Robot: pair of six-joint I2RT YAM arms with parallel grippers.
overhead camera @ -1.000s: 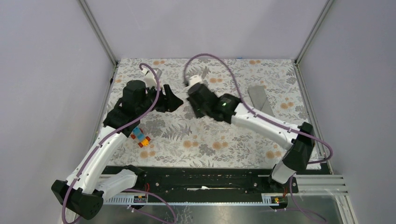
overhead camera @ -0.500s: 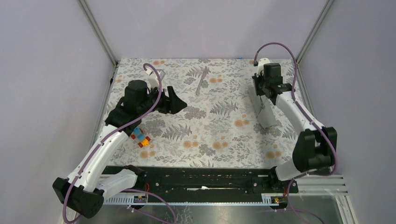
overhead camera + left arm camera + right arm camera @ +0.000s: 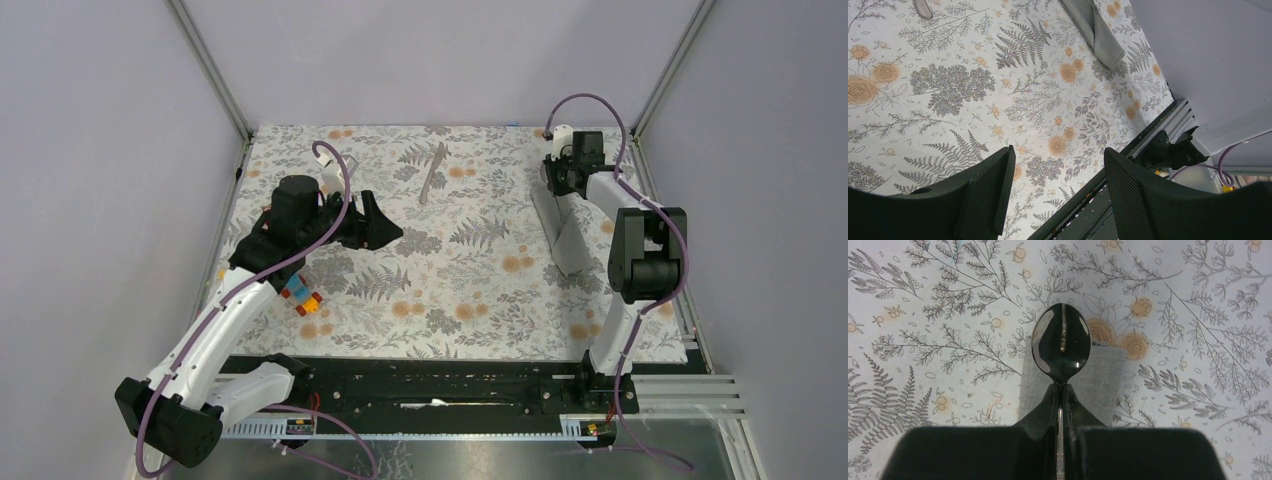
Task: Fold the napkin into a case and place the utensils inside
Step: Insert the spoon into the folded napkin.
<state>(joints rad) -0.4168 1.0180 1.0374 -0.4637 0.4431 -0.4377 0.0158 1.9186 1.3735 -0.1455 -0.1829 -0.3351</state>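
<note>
The grey case (image 3: 565, 232) lies on the floral tablecloth at the right, long side running front to back. My right gripper (image 3: 556, 182) hovers over its far end and is shut on a shiny spoon (image 3: 1061, 342). In the right wrist view the spoon bowl sticks out past the fingertips (image 3: 1048, 405) above the grey cloth (image 3: 1100, 382). A second silver utensil (image 3: 433, 172) lies at the back middle. My left gripper (image 3: 386, 224) is open and empty above the left-middle of the cloth. The left wrist view shows the case (image 3: 1095, 30) far off and its own gripper (image 3: 1058, 167).
Small colourful toy blocks (image 3: 302, 296) lie near the left arm. The black base rail (image 3: 420, 385) runs along the near edge. Metal frame posts and grey walls close in the back and both sides.
My right arm swung from the table's middle to the far right with the spoon, then drew back over the case's far end. The second utensil came into view. My left gripper drifted slightly right.
</note>
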